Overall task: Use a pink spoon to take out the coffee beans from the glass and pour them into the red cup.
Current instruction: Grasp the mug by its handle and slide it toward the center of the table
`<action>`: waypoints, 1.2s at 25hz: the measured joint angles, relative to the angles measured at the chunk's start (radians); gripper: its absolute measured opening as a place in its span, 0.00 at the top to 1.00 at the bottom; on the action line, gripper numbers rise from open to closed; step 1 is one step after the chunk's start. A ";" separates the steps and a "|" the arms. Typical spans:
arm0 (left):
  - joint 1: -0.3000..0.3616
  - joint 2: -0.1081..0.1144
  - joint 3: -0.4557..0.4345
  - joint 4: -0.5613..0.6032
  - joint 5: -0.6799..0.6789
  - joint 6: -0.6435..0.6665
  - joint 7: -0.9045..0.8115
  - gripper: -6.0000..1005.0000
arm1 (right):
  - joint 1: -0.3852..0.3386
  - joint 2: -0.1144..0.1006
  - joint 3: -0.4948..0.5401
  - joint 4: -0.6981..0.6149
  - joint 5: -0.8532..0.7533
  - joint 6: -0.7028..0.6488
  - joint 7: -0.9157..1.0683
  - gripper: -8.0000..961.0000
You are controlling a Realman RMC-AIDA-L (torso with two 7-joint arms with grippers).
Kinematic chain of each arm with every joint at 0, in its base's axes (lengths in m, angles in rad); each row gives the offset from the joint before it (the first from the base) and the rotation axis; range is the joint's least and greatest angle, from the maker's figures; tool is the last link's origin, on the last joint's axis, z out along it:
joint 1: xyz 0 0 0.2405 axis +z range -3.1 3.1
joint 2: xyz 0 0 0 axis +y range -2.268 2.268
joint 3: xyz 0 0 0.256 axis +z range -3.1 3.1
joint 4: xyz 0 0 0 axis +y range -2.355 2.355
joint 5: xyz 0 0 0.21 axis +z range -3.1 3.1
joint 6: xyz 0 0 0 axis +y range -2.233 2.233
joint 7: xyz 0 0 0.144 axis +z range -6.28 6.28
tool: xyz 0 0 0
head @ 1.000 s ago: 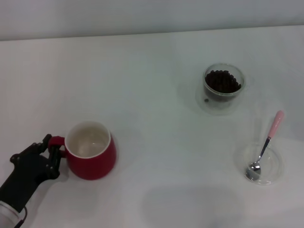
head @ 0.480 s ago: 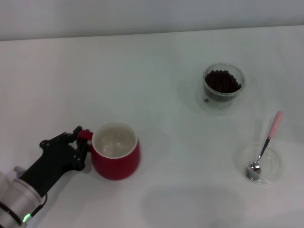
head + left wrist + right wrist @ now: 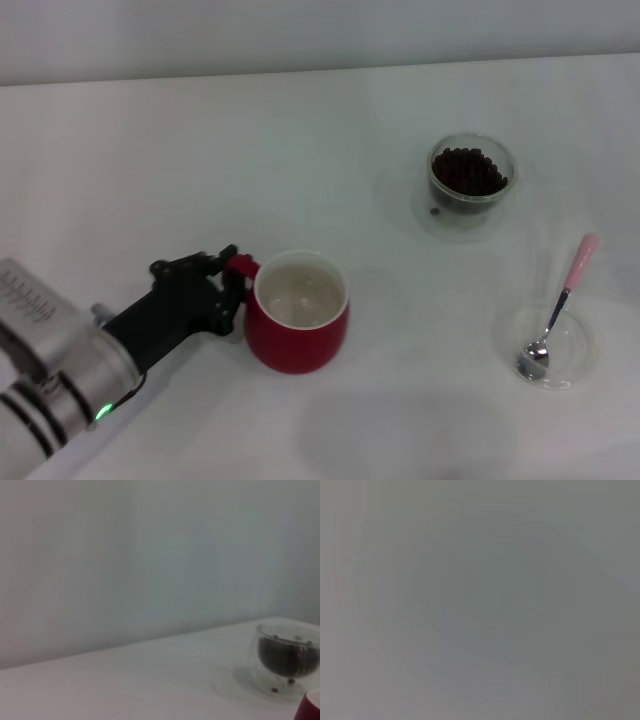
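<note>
Red cup (image 3: 298,325) | handle seemingly pinched by left gripper (image 3: 232,290), arm low

glass (image 3: 286,656) of coffee beans (image 3: 287,658), red cup (image 3: 308,707) edge, table (image 3: 125,685)

Head view: bright, even, soft light on white desk (image 3: 330,140); no hard glare. Faint soft shadows just beside red cup (image 3: 298,312) and around glass (image 3: 471,172); a dim broad shadow patch on desk's near edge. Left wrist view: dimmer, hazy, glass (image 3: 287,655) and backgrnd soft, out of focus. Right wrist view: flat grey blur, nothing resolvable.
</note>
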 joint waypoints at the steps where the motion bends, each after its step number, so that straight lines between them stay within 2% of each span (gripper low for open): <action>1: -0.012 0.000 0.000 -0.005 0.002 0.014 -0.001 0.84 | 0.000 0.000 0.000 -0.001 0.000 0.000 -0.001 0.19; 8: -0.061 0.000 -0.001 -0.014 0.032 0.069 -0.008 0.85 | 0.003 -0.001 0.000 -0.003 0.000 -0.004 -0.001 0.19; 17: -0.069 0.000 -0.004 -0.012 0.040 0.065 -0.004 0.86 | 0.007 -0.007 0.000 -0.003 0.000 -0.008 -0.001 0.19; 28: -0.072 0.000 -0.002 -0.013 0.054 0.071 -0.008 0.81 | 0.006 0.000 0.000 -0.003 0.000 -0.010 -0.001 0.19; 30: -0.070 0.000 -0.002 -0.014 0.059 0.071 -0.009 0.77 | 0.004 0.000 0.000 -0.003 0.000 -0.010 -0.001 0.19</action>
